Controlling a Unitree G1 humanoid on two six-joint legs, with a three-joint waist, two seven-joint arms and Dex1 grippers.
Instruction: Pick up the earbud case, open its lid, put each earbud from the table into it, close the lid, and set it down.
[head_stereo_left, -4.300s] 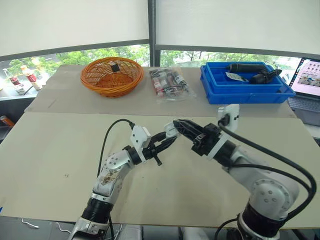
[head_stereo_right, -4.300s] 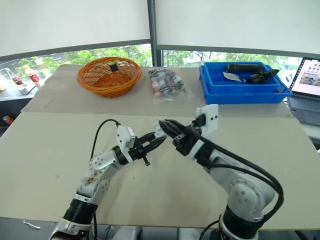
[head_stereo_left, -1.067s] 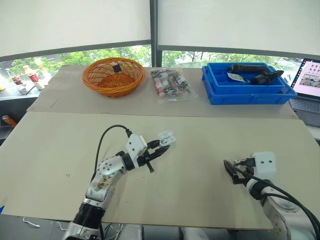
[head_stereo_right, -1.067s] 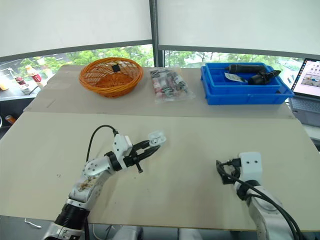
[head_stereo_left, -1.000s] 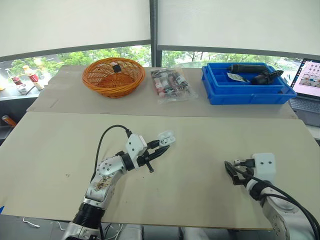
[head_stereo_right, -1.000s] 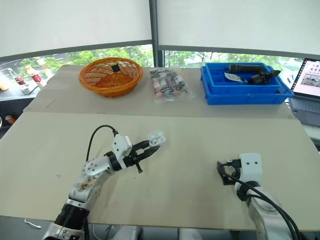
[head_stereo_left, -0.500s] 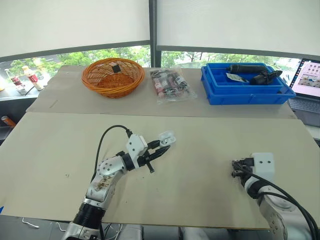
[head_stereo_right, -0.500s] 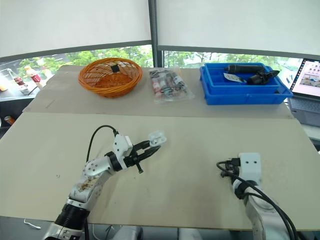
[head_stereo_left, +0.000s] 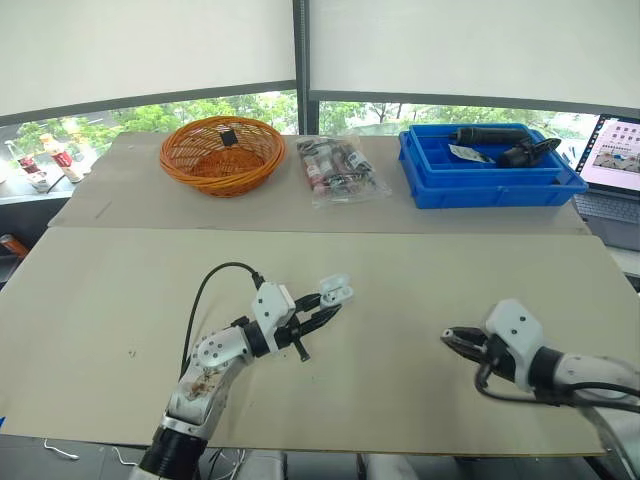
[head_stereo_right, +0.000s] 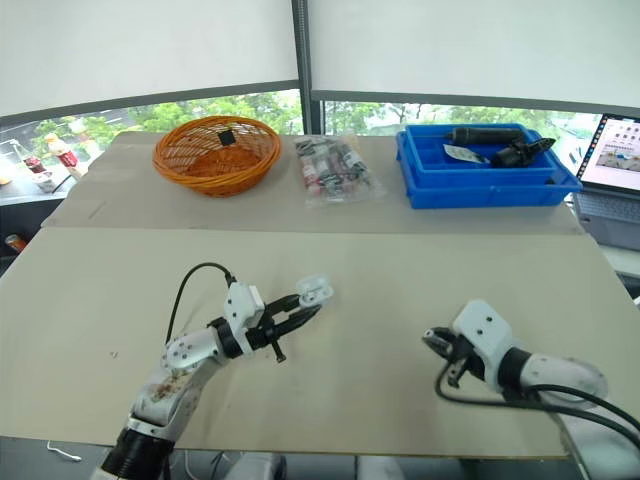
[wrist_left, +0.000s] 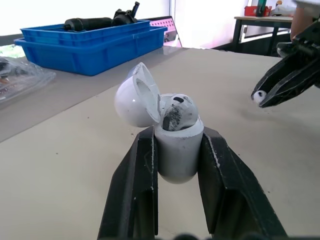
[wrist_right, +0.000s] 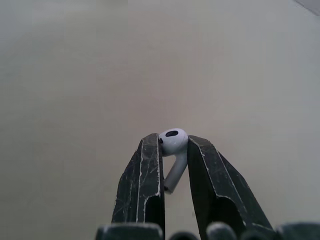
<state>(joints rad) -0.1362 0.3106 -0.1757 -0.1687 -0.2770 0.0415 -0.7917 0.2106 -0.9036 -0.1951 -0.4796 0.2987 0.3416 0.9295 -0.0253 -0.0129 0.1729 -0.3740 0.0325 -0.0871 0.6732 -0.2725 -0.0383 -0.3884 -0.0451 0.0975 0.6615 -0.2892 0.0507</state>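
Over the middle of the beige table (head_stereo_left: 420, 265), the left gripper (head_stereo_left: 325, 308) has its two black fingers clamped on the white earbud case (wrist_left: 177, 150), one finger on each side of its body, holding it upright over the tabletop. The case's lid (wrist_left: 132, 97) stands hinged open and tipped back, and one earbud (wrist_left: 178, 111) sits inside the case. To the right and well apart from the case, the right gripper (head_stereo_left: 452, 338) points left with its fingers pinched together on a second white earbud (wrist_right: 172, 141), the rounded head at the fingertips and the stem running down between them. Along the far side of the table lie an orange wicker basket (head_stereo_left: 222, 150) at left, a clear packet (head_stereo_left: 340, 168) in the middle and a blue tray (head_stereo_left: 490, 188) with dark tools at right, with a laptop (head_stereo_left: 620, 155) at the right edge
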